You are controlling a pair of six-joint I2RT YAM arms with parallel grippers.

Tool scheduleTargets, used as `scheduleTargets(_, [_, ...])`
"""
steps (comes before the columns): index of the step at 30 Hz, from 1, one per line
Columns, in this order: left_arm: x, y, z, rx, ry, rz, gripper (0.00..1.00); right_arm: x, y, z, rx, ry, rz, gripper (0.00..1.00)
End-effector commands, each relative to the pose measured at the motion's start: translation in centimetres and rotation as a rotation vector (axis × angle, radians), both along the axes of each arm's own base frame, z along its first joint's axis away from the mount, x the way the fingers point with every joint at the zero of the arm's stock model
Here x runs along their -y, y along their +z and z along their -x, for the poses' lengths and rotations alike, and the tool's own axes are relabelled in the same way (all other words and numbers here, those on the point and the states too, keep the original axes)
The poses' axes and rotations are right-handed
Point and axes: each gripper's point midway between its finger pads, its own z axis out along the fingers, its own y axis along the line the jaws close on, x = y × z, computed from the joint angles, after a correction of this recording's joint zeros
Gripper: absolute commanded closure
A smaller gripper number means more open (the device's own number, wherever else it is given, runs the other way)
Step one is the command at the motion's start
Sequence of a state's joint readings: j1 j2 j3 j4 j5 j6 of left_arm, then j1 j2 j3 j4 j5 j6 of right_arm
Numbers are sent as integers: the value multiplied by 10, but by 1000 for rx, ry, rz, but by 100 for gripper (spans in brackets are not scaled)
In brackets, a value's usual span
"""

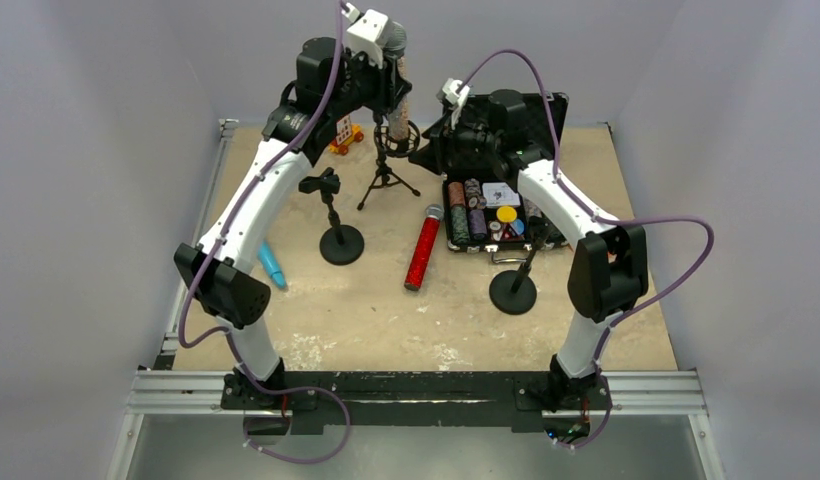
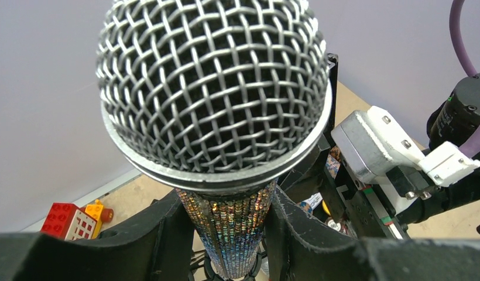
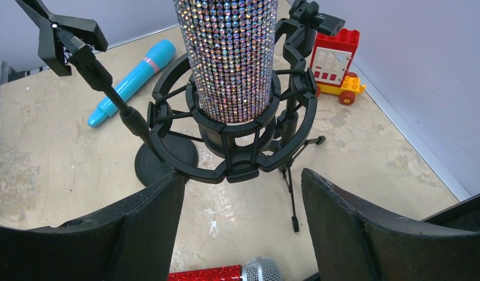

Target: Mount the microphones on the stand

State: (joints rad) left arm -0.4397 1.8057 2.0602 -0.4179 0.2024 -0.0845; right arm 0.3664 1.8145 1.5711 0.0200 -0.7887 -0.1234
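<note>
The silver-glitter microphone [image 1: 399, 85] stands upright with its lower end inside the black shock mount [image 1: 394, 132] of the tripod stand [image 1: 386, 180]. My left gripper [image 1: 384, 62] is shut on its body just below the mesh head [image 2: 214, 88], with the fingers [image 2: 150, 234] pressed on both sides. My right gripper [image 3: 243, 216] is open and empty just in front of the shock mount [image 3: 232, 146], not touching it. The red-glitter microphone [image 1: 423, 248] lies on the table. The light-blue microphone [image 1: 272, 265] lies at the left, also seen in the right wrist view [image 3: 132, 82].
Two round-base stands: one [image 1: 338, 240] with a clip left of the tripod, one [image 1: 513, 290] at the front right. An open case of poker chips [image 1: 491, 215] sits right of centre. A red and yellow toy brick [image 1: 344, 135] is at the back.
</note>
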Motion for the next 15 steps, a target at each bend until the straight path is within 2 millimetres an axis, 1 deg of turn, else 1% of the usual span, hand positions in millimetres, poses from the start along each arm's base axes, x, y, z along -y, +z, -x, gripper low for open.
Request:
scheduleTargets(1, [-19, -103, -1, -200, 25, -221, 100, 0, 80, 3, 177, -9, -95, 24])
scheduleTargets(5, [-15, -95, 1, -180, -5, -206, 100, 1, 67, 7, 158, 3, -74, 21])
scheduleTargets(6, [-13, -95, 2, -180, -12, -202, 100, 3, 64, 6, 156, 0, -67, 21])
scheduleTargets(7, [-13, -94, 3, -182, -18, -199, 100, 4, 60, 5, 154, -2, -62, 17])
scheduleTargets(10, [-10, -89, 8, -175, -41, -180, 100, 6, 54, 4, 174, 5, -41, 13])
scheduleTargets(15, [-10, -83, 10, -167, -45, -172, 100, 7, 44, -3, 194, 2, -8, 12])
